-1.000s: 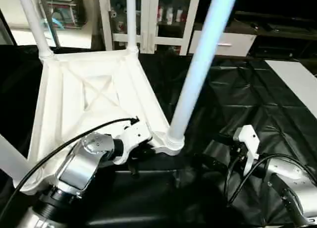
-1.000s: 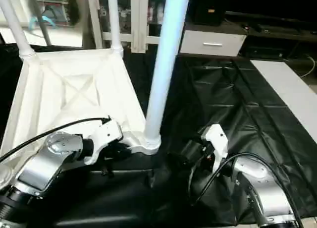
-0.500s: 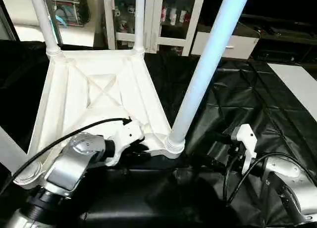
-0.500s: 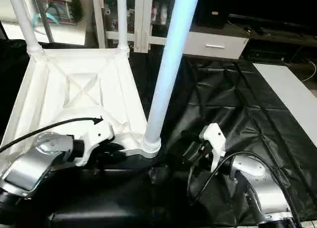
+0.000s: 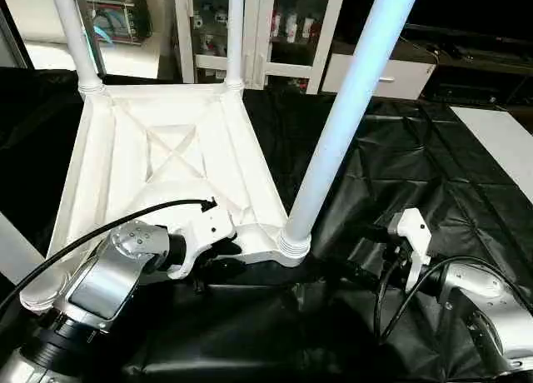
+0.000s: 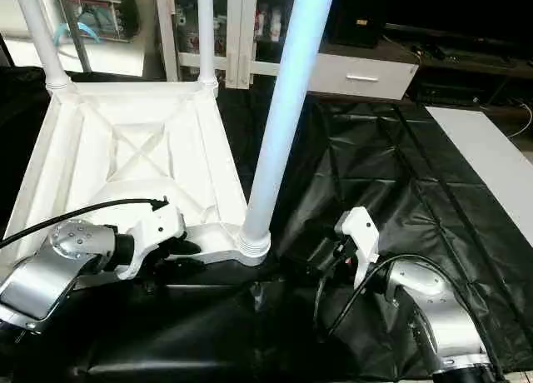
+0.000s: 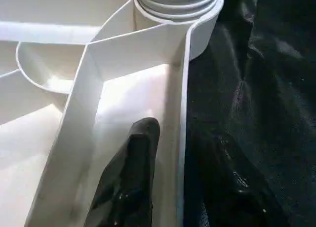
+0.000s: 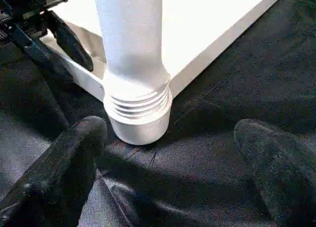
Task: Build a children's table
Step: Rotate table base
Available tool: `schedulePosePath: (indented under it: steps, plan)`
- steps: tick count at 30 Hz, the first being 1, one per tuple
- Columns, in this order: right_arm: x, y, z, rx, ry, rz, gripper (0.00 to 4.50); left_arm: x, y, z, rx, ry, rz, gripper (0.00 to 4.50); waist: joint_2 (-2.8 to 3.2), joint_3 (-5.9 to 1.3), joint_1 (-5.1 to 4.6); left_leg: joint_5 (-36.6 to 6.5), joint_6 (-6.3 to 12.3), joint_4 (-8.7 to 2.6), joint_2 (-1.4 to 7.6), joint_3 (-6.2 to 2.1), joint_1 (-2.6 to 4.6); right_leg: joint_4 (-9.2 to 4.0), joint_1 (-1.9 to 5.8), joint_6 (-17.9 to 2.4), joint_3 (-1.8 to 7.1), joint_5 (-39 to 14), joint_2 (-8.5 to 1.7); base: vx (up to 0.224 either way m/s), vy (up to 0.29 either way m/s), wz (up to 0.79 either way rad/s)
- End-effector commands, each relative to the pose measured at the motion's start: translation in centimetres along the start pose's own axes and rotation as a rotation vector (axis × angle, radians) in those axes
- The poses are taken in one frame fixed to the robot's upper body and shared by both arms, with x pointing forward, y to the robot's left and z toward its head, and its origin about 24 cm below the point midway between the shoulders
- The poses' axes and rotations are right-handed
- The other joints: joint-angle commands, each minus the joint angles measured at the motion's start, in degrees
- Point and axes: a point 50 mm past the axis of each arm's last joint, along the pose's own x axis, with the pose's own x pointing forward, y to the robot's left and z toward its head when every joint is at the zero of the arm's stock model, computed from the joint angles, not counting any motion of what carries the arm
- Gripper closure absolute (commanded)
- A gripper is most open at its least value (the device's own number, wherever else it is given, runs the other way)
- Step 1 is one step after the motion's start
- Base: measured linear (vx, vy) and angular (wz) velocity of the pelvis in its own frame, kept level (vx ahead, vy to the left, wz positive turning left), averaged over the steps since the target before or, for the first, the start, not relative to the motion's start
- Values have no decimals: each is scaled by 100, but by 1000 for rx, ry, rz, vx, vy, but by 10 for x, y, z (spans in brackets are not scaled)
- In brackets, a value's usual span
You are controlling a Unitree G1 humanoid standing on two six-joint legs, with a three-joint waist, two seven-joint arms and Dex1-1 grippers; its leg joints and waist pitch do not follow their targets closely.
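Top: upside down on black sheet, ribs up, left of centre | Legs: near-right leg upright in corner socket; two far legs upright | Left gripper: at near rim – one finger inside, one outside, jaws slack | Right gripper: wide apart, empty – just right of socket

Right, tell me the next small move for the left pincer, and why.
Probably close the left pincer on the table top's near rim. Its fingers straddle that rim without pinching it, one inside, one outside. The near right leg already stands upright in its corner socket, and the right pincer hangs wide open beside it.
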Motion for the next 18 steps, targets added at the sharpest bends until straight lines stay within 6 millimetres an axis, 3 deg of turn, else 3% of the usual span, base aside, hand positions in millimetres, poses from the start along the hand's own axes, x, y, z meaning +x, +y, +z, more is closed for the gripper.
schedulePosePath:
  steps: [1,9,13,18]
  plan:
    - [-1,-2,3,-27,-3,-6,0,7,-6,-12,-33,41,-40,342,46,-257,28,-1539,99,-468,259,-89,-6,-417,230,-992,264,-1817,-311,0,0,0]
    - [2,-4,3,-23,-7,0,0,13,-8,-18,-26,-14,-57,407,72,-246,43,-1825,61,-476,257,-103,15,-477,204,-841,260,-2302,-327,0,0,0]
    - [6,-5,3,-28,-6,10,0,16,-18,-22,-19,-10,-120,444,63,-255,33,-1787,56,-477,259,-101,9,-455,206,-886,262,-2152,-319,0,0,0]
    - [14,-10,8,-46,-13,13,0,20,-25,-24,-9,0,-158,444,39,-272,17,-1458,132,-463,256,-78,-10,-395,233,-1048,264,-1711,-308,0,0,0]
